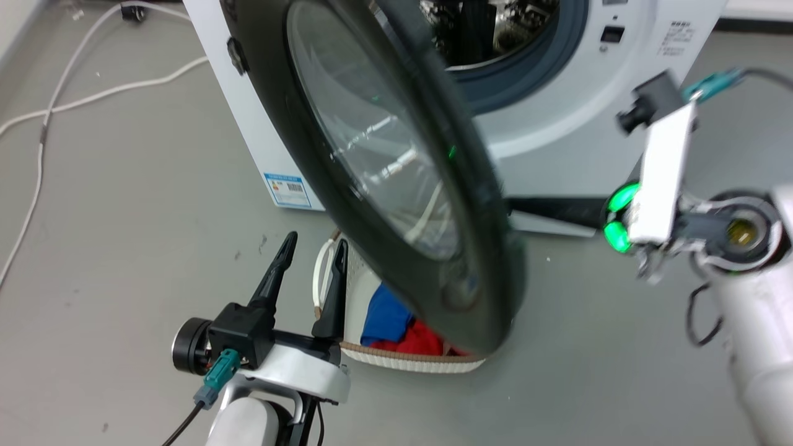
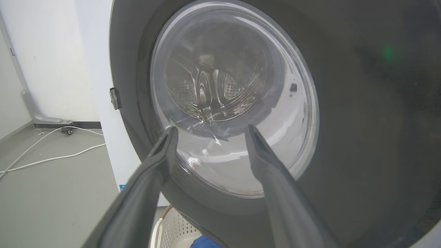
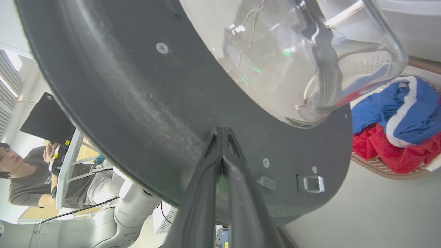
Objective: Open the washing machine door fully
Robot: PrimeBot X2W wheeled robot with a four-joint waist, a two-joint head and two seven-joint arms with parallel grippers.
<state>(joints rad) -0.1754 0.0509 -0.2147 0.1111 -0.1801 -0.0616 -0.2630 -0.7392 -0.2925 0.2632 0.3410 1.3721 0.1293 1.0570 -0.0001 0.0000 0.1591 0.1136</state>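
The large round glossy black washing machine door with a bulging clear glass centre (image 1: 378,167) stands partly open in the middle of the head view. Its hinged side is at the upper left against the white front-loading washing machine (image 1: 557,142), and its free edge hangs at lower centre, above a white perforated laundry basket (image 1: 409,364) of blue and red clothes.

The left gripper (image 1: 316,239), at the lower left, has its two dark fingers spread wide and holds nothing. They point up the frame at the door's outer face, apart from it.

In the right wrist view, the right gripper (image 3: 220,132) has its fingers pressed together on nothing, with the tips at or just off the door's black inner rim, beside the small metal latch (image 3: 311,183).

The right arm sits on the inner side, so it looks better placed to push the free edge wider, toward the frame's left.
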